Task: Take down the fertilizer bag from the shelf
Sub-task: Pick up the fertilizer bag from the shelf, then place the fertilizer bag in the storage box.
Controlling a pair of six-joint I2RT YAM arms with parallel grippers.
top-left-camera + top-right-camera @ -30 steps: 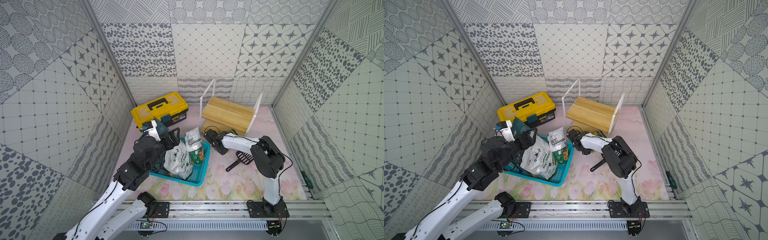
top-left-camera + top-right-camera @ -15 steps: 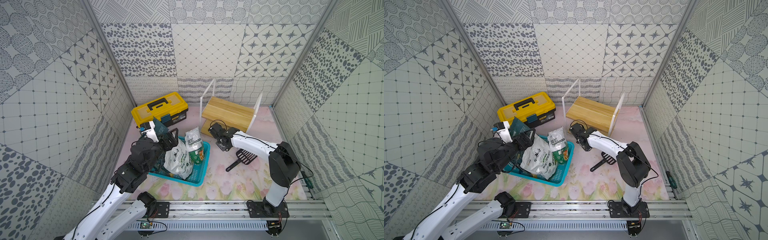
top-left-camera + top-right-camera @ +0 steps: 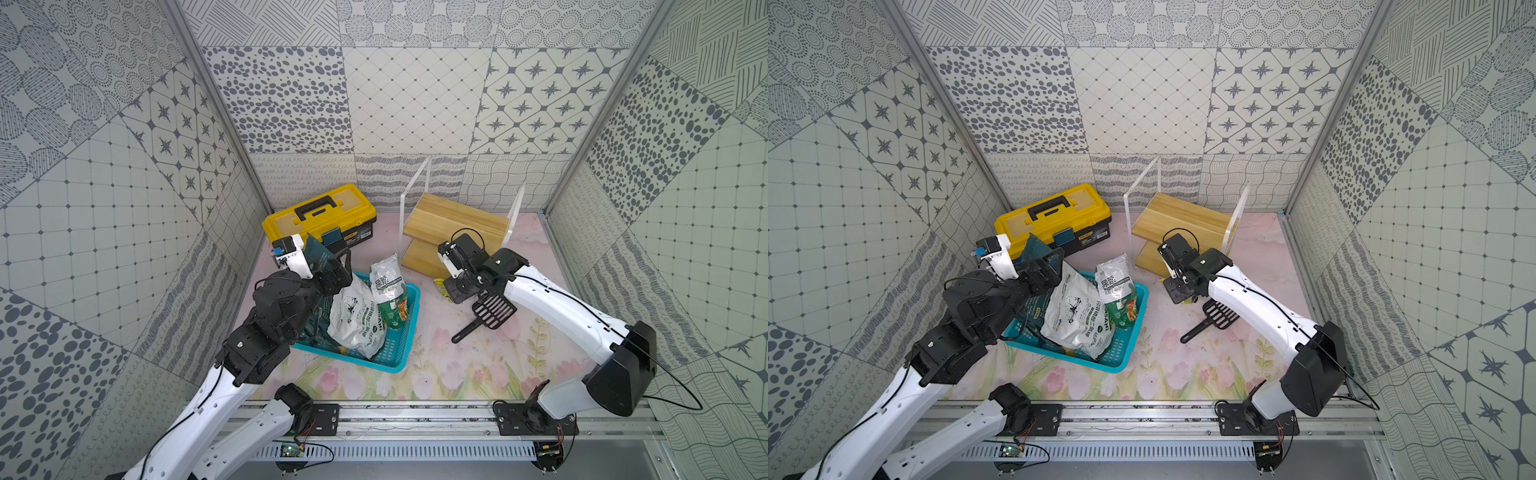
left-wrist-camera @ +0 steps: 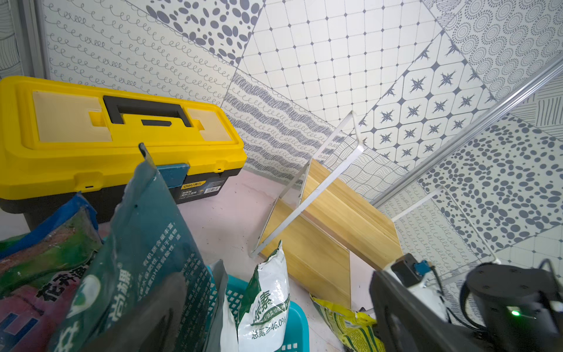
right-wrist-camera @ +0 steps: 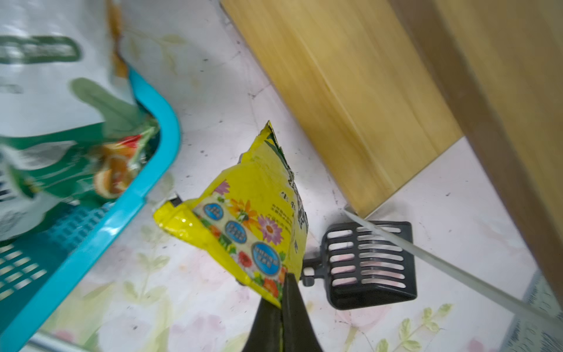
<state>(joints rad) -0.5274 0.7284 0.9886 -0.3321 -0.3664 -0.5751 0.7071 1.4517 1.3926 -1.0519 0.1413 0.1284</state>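
Right gripper [image 5: 281, 283] pinched tight on corner of yellow fertilizer bag [image 5: 246, 225]; shelf [image 5: 350, 106] just beyond, black scoop [image 5: 368, 262] beside. Left gripper [image 3: 337, 266] gapes wide above teal basket [image 3: 414, 309].

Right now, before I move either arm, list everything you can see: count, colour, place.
Plastic toolbox: 1, yellow and black, back left by the wall.
Two-tier plank shelf: 1, light wood with thin white side frames, back centre.
Slotted plastic basket: 1, teal, in front of the toolbox.
Large white bag: 1, in the basket.
Small white-and-green bag: 1, in the basket.
Dark teal bag: 1, in the basket's left end.
Blue-edged multicoloured bag: 1, beside the dark teal bag.
Yellow flower-printed fertilizer bag: 1, off the shelf, between basket and scoop.
Slotted scoop: 1, black, on the mat.
Flower-print mat: 1, pink and green, underneath everything.
Left gripper: open, at the dark teal bag.
Right gripper: shut on the yellow bag's corner.
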